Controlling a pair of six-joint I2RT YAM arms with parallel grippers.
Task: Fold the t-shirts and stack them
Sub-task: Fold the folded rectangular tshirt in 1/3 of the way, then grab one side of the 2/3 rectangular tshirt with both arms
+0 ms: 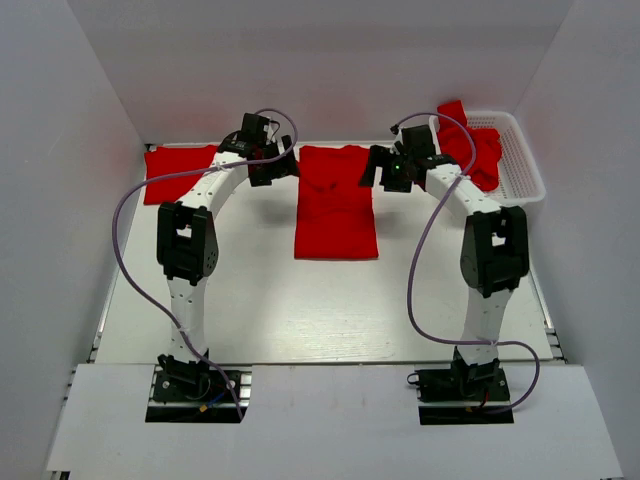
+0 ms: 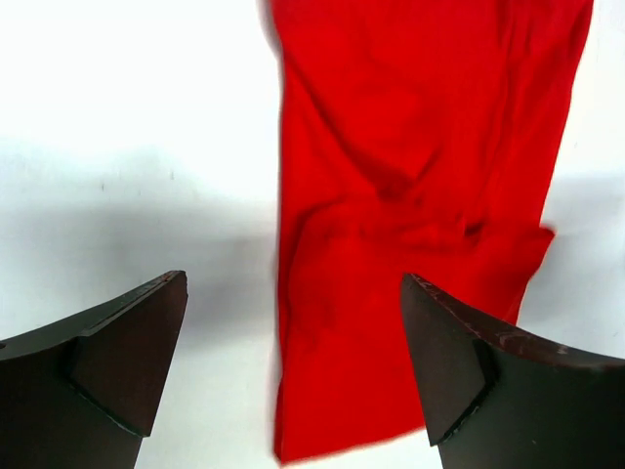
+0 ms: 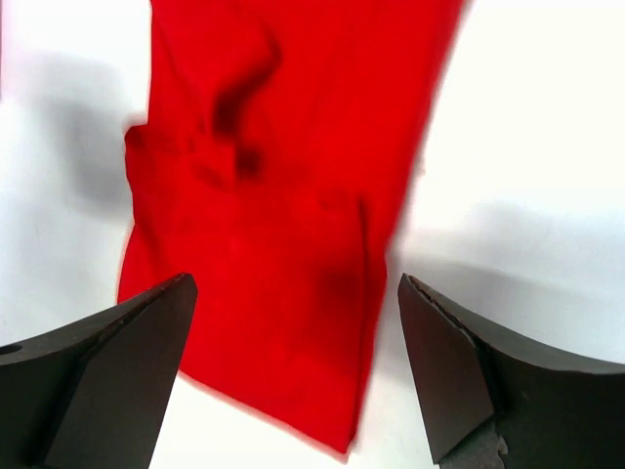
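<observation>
From above, the centre shirt [image 1: 336, 202] lies flat on the table [image 1: 250, 300] as a long narrow strip, running from the middle toward 12 o'clock. A folded shirt [image 1: 180, 172] sits at 10 o'clock, and more red shirts [image 1: 478, 152] are heaped in the basket [image 1: 527, 170] at 2 o'clock. The left gripper [image 1: 280, 170] and right gripper [image 1: 385, 172] flank the strip's far end, both with fingers spread. In the left wrist view, the jaws are wide and empty, with the strip's edge lying between them. The right wrist view mirrors this over the opposite edge. The likely step is the crosswise fold. Both arms should come down together, pinch every layer at the near corners, lift level, and carry toward 12 o'clock without skewing the strip.
</observation>
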